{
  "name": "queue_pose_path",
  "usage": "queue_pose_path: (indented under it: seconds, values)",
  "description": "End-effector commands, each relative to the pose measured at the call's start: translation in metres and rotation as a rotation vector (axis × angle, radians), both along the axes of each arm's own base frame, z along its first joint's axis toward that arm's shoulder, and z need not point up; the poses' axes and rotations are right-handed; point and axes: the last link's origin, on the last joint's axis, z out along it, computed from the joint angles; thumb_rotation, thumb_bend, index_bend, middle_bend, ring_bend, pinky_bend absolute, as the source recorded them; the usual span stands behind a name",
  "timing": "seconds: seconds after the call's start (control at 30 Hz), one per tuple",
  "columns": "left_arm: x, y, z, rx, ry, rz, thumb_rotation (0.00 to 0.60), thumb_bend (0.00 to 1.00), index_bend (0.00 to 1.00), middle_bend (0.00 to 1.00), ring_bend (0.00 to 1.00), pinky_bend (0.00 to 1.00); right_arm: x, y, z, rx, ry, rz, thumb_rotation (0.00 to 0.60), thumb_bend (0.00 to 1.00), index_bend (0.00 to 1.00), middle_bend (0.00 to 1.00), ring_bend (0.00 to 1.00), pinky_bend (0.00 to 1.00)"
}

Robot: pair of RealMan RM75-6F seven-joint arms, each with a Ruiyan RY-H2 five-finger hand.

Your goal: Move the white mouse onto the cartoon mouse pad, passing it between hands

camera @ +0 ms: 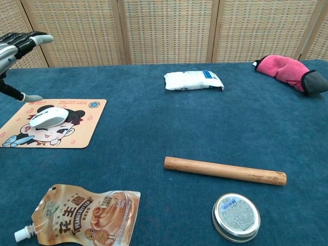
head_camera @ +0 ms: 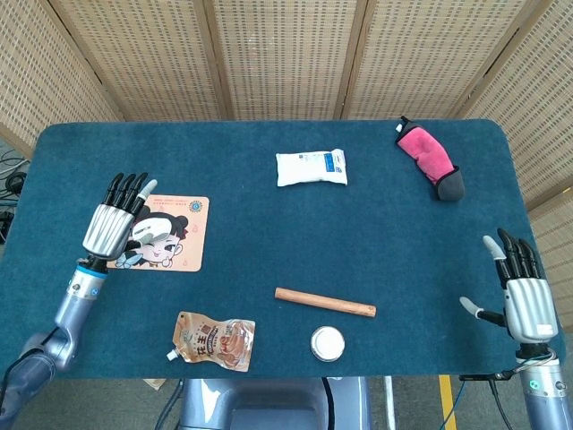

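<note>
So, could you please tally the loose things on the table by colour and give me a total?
White: 2, the mouse and the soft packet.
Pink: 1, the pink mitt.
Wood brown: 1, the wooden rod.
Orange or tan: 2, the cartoon mouse pad and the peanut butter pouch.
Silver: 1, the round tin.
Total: 7.

Mouse (camera: 48,117) on the mouse pad (camera: 82,134) at far left; peanut butter pouch (camera: 87,215) before it. Rolling pin (camera: 224,170) centre, tin (camera: 236,217) in front, packet (camera: 193,80) behind, mitt (camera: 288,71) at back right.
</note>
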Motion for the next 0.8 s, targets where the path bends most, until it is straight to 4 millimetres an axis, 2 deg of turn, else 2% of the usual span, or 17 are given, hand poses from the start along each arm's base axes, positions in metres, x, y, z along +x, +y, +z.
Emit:
queue_pose_path:
  seconds: [0.03, 0.37, 0.57, 0.8]
  values:
    - [-0.011, -0.03, -0.004, -0.001, -0.002, 0.223, 0.6, 0.0, 0.0, 0.0, 0.0, 0.0, 0.002, 0.001, -0.001, 0.002, 0.001, 0.007, 0.6, 0.0, 0.06, 0.0, 0.0, 0.0]
    - [-0.001, -0.032, 0.001, -0.096, 0.021, 0.474, 0.6, 0.04, 0.0, 0.0, 0.0, 0.0, 0.003, 0.003, 0.0, 0.0, -0.002, 0.013, 0.6, 0.0, 0.06, 0.0, 0.0, 0.0]
    - [-0.008, -0.013, 0.006, -0.108, 0.085, 0.578, 0.6, 0.06, 0.0, 0.0, 0.0, 0.0, 0.003, 0.002, 0.0, 0.005, -0.005, 0.015, 0.6, 0.0, 0.06, 0.0, 0.0, 0.0]
    - [-0.006, 0.008, 0.003, -0.091, 0.099, 0.598, 0.6, 0.07, 0.0, 0.0, 0.0, 0.0, 0.004, 0.003, -0.003, 0.012, 0.0, 0.02, 0.6, 0.0, 0.06, 0.0, 0.0, 0.0]
